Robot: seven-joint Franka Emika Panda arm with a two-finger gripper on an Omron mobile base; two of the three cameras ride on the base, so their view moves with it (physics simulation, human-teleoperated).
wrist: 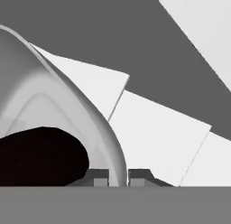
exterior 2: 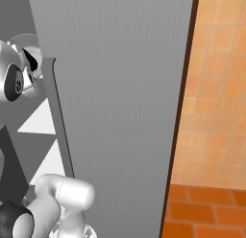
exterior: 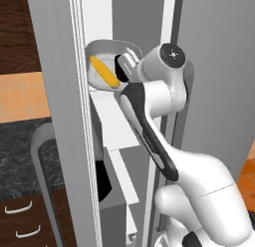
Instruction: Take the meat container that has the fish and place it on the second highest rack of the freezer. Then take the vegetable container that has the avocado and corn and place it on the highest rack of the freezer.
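Gripper (wrist: pixel 118 175) pinched on the rim of the vegetable container (wrist: pixel 54 105), held up inside the open freezer (exterior: pixel 60 116).

In the hand view the two dark fingertips (wrist: pixel 97 178) sit close together with the bowl's thin grey rim between them, so the jaws are clamped on it; the bowl's hollow curves away to the left of the fingers, and the avocado (wrist: pixel 40 155) lies as a black lump just left of the tips, inside the bowl. Beyond and to the right of the fingers lie white shelves (wrist: pixel 158 133) of the freezer's interior. In the left base view the bowl hangs tilted at the end of the hand, high in the freezer, the corn (exterior: pixel 104 71) lying inside it just beyond the fingers.
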